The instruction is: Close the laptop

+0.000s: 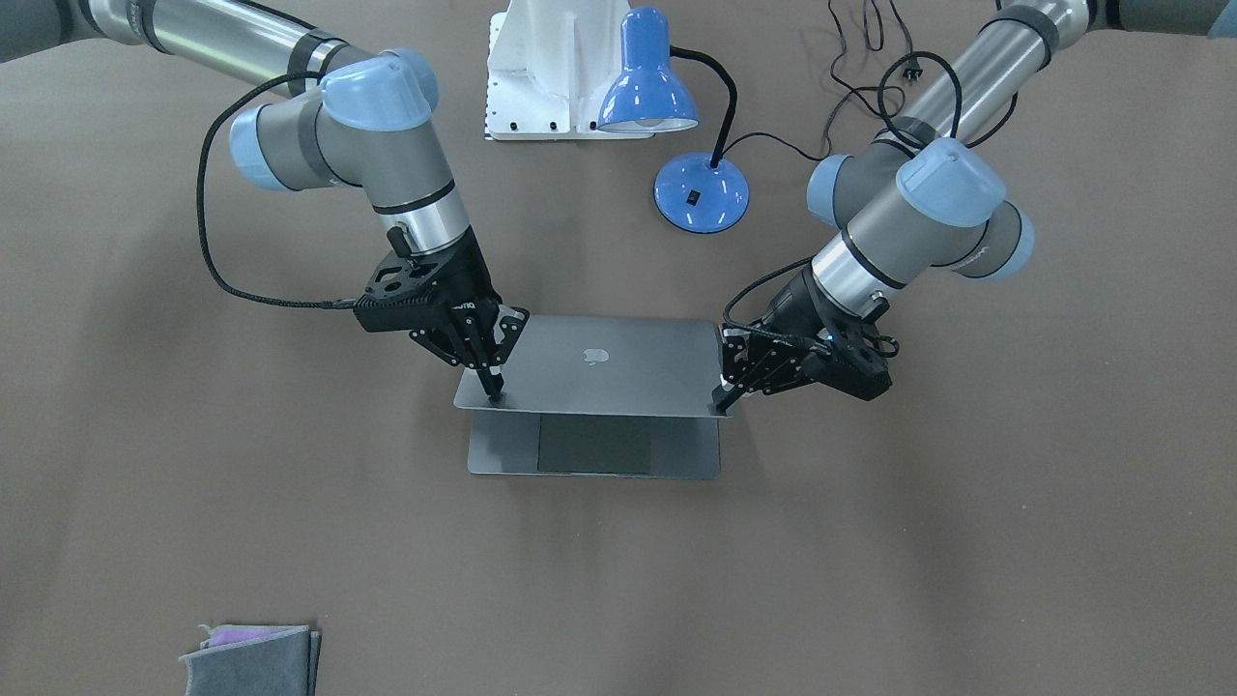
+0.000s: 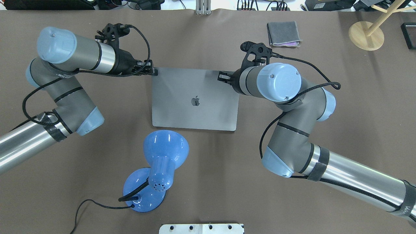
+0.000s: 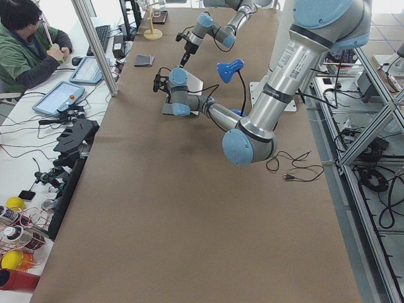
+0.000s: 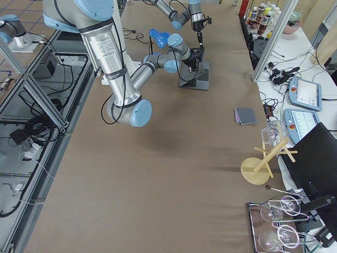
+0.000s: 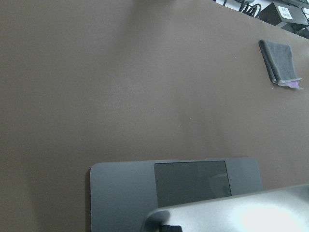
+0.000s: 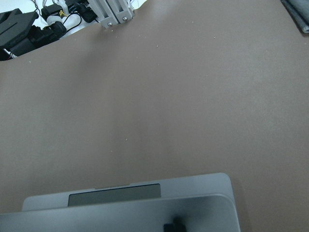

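The space-grey laptop (image 1: 594, 367) lies mid-table with its lid tilted low over the base; the logo faces up. A strip of base with the trackpad (image 1: 594, 447) shows beyond the lid's free edge. My right gripper (image 1: 493, 387) is shut, its fingertips pressed on the lid's corner on the view's left. My left gripper (image 1: 721, 401) is shut, its tips on the opposite corner. From overhead, the left gripper (image 2: 154, 72) and right gripper (image 2: 222, 77) sit at the lid's (image 2: 195, 99) far corners. The left wrist view shows the lid (image 5: 241, 212) over the trackpad (image 5: 190, 181).
A blue desk lamp (image 2: 159, 162) stands just behind the laptop on the robot's side, with its cord trailing. A folded grey cloth (image 2: 282, 33) lies at the far right. A wooden stand (image 2: 365, 34) is further right. A white mount (image 1: 541, 68) sits by the lamp.
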You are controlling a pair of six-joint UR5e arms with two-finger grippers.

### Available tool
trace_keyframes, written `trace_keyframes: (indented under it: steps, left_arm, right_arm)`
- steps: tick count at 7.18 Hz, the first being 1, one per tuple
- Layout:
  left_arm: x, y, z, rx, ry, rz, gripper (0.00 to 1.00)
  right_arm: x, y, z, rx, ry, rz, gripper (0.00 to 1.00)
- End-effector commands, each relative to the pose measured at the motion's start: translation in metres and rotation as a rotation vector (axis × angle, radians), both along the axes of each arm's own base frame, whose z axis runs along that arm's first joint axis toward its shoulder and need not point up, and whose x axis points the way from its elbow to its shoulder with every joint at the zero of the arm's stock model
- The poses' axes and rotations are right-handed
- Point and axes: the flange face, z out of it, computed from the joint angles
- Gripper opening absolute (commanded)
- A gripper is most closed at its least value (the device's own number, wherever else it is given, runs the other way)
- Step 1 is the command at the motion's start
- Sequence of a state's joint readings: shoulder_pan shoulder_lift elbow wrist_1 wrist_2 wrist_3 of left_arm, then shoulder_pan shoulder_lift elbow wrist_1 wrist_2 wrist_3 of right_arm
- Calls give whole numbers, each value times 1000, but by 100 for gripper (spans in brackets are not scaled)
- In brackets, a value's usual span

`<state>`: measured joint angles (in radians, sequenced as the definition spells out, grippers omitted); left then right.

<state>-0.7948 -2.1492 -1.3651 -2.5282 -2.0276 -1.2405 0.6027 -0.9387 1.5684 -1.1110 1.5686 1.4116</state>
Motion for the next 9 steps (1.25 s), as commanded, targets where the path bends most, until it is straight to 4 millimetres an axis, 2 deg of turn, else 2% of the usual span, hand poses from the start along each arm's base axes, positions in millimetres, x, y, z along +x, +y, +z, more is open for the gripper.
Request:
trace_keyframes:
  steps: [1, 3, 4, 5, 6, 7, 8, 9]
  left_arm:
    - [28, -9, 13, -14, -46, -50, 0]
    - [65, -5, 29, -20, -97, -99, 0]
    - [77, 0, 37, -17, -117, -123, 0]
    - [76, 1, 35, -15, -113, -124, 0]
    - [70, 3, 18, 1, -86, -122, 0]
    - [54, 5, -9, 18, -38, -106, 0]
    - [41, 7, -23, 1, -27, -60, 0]
    - [24, 5, -35, -13, -41, -59, 86]
  right_arm:
    - [-20, -31, 10, -31, 47, 20, 0]
    - [-33, -42, 32, -54, 85, 27, 0]
    - [-38, -44, 44, -67, 105, 27, 0]
    - [-38, -44, 41, -56, 89, 26, 0]
    - [-31, -48, 28, -46, 60, 27, 0]
    - [-17, -53, 12, -45, 25, 8, 0]
    - [3, -56, 3, -60, -12, -28, 0]
    - [19, -54, -2, -68, -42, -58, 0]
